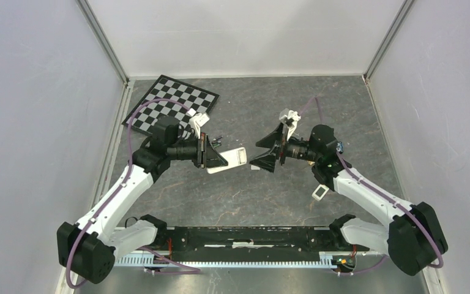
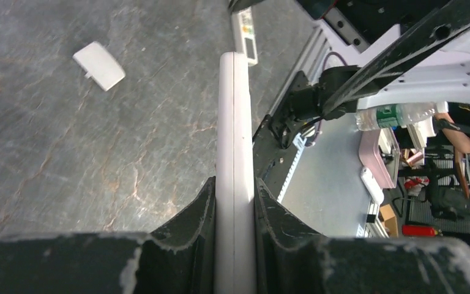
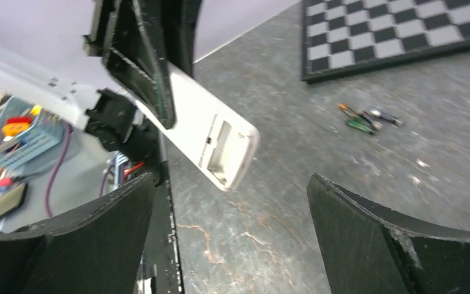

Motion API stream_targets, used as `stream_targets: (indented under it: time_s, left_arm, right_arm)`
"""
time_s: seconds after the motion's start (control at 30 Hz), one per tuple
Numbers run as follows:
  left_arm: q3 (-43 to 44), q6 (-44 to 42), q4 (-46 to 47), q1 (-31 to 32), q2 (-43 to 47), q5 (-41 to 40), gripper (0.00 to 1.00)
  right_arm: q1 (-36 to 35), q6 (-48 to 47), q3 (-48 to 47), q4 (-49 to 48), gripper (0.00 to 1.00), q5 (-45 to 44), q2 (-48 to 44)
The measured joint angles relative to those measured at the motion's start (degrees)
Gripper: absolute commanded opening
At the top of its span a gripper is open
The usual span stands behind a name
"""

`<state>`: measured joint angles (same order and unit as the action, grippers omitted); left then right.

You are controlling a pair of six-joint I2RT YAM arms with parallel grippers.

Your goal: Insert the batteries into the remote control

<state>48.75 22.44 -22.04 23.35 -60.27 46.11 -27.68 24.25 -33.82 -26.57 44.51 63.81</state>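
Aloft at centre, left gripper (image 1: 218,159) clamping remote control (image 1: 236,158), right gripper (image 1: 265,153) spread wide beside it

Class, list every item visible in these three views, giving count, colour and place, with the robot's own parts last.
remote control: one, white, held off the table, battery bay open
batteries: about three, dark with green and orange, on table near checkerboard
battery cover: one, white, flat on table
checkerboard: one, black-and-white, far left
small device: one, white, on table, right side
left pincer: black, shut on remote control
right pincer: black, open, facing remote control
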Motion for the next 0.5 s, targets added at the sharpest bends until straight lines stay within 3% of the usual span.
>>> stream_targets:
  time_s: [0.13,0.3,0.5]
  left_arm:
    - [-0.92,0.02,3.3,0.02,2.8,4.09,0.02]
    - [-1.81,-0.04,6.86,0.02,7.41,7.78,0.04]
    - [-3.89,-1.36,7.87,0.02,12.55,9.6,0.04]
  right_arm:
    - [-3.89,-1.99,-5.57,2.29,0.94,3.37,3.74]
    - [-5.75,2.4,-9.31,-1.33,0.67,7.78,8.15]
    - [-5.97,16.59,-2.62,-18.84,0.42,12.83,6.54]
